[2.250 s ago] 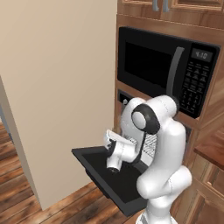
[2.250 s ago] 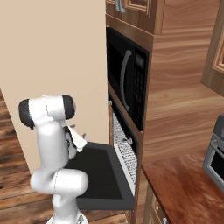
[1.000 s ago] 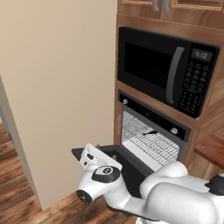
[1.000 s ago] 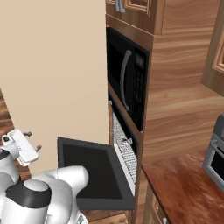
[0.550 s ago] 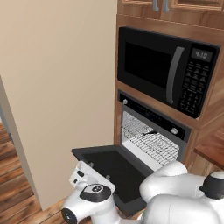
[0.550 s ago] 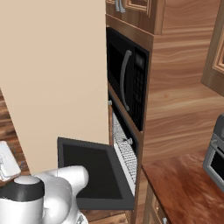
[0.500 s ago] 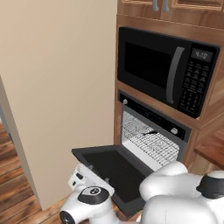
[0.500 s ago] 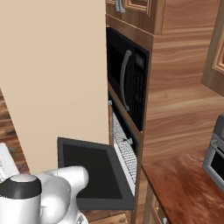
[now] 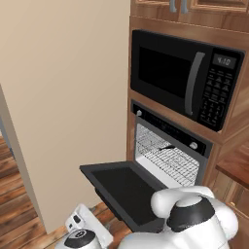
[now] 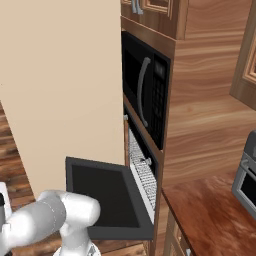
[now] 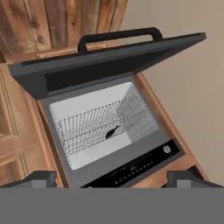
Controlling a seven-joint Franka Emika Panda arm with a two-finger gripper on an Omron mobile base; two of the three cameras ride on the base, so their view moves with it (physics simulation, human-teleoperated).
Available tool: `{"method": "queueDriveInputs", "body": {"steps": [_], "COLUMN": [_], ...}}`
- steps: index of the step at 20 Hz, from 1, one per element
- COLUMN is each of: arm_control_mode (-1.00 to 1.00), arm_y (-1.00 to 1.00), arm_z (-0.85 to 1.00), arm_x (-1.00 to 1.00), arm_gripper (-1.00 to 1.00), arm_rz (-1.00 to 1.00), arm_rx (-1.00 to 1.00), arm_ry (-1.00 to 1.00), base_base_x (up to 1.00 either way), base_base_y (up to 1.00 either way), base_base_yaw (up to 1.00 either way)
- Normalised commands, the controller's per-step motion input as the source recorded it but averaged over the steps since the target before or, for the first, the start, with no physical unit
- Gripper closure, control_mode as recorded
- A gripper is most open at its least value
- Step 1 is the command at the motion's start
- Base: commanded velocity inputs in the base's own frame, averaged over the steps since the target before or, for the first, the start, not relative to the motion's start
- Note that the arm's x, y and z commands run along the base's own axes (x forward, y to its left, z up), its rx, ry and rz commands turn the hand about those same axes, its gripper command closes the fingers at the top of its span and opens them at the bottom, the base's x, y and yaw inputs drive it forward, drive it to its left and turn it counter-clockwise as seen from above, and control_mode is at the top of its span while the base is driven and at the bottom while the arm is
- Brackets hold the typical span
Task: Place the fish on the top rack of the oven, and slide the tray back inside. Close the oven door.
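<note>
Hand view showed the fish (image 11: 112,131), a small dark sliver near the centre of the frame, lying on the top rack (image 11: 94,124), the silver wire shelf inside the pale cavity of the oven (image 11: 127,168). The rack looked to sit within the cavity and not out over the door, so by my judgement the placing and the sliding-in were done. The left base view agreed: the same dark speck lay on the wire grid at centre right of that frame, behind the control strip with its round knobs.

The oven door (image 11: 109,57) hung fully open, across the upper half of the hand view, its handle (image 11: 118,36) along the top edge. In the left base view it jutted out flat at lower centre. Closing it appeared to be the one step left.

The gripper (image 11: 111,177) stood at the bottom edge of the hand view, its jaws spread wide and holding nothing, well apart from the door. The microwave (image 9: 187,78) sat above the oven, in the upper right of the left base view.
</note>
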Motion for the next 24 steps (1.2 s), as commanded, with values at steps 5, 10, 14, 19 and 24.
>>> {"method": "queueDriveInputs", "body": {"steps": [5, 10, 14, 19, 24], "arm_control_mode": [-1.00, -1.00, -1.00, -1.00, -1.00], "arm_y": [0.68, 0.66, 0.11, 0.00, 0.00], "arm_z": [-0.67, -0.32, -0.07, -0.52, -0.67], "arm_x": [0.02, 0.38, 0.43, 0.07, 0.12], "arm_gripper": [-1.00, -1.00, -1.00, -1.00, -1.00], "arm_rz": [-0.27, -0.24, -0.09, 0.00, 0.00], "arm_rx": [-0.14, -0.11, -0.03, -0.01, -0.01], "arm_ry": [0.00, 0.00, 0.00, -0.01, -0.02], "base_base_x": [0.00, 0.00, 0.00, 0.00, 0.00], "base_base_y": [0.00, 0.00, 0.00, 0.00, 0.00], "base_base_yaw": [0.00, 0.00, 0.00, 0.00, 0.00]}}
